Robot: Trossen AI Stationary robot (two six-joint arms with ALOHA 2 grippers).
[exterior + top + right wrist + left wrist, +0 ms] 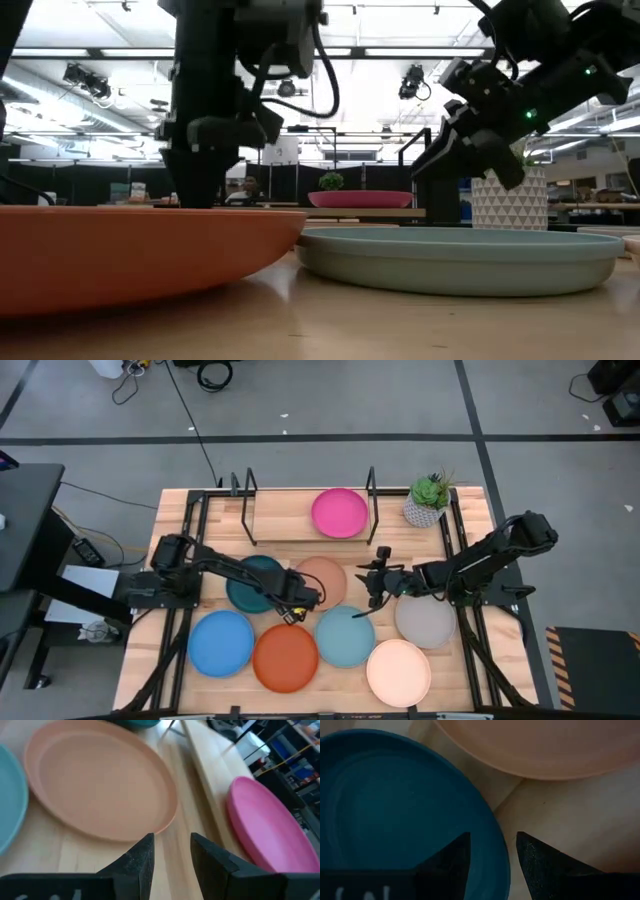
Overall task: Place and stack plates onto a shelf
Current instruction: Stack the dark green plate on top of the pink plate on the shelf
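Magenta plate [339,512] already on shelf [280,520]. Left gripper [492,865], jaws released, straddles dark teal plate [395,805] rim; right gripper [172,857], jaws parted, beside peach plate [95,785]. Next: clench, lift to shelf.

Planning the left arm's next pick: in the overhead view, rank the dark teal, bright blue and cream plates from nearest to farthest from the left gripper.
From the left gripper:
1. Dark teal plate, beside it, under the arm.
2. Bright blue plate, front left.
3. Cream plate, front right, farthest.
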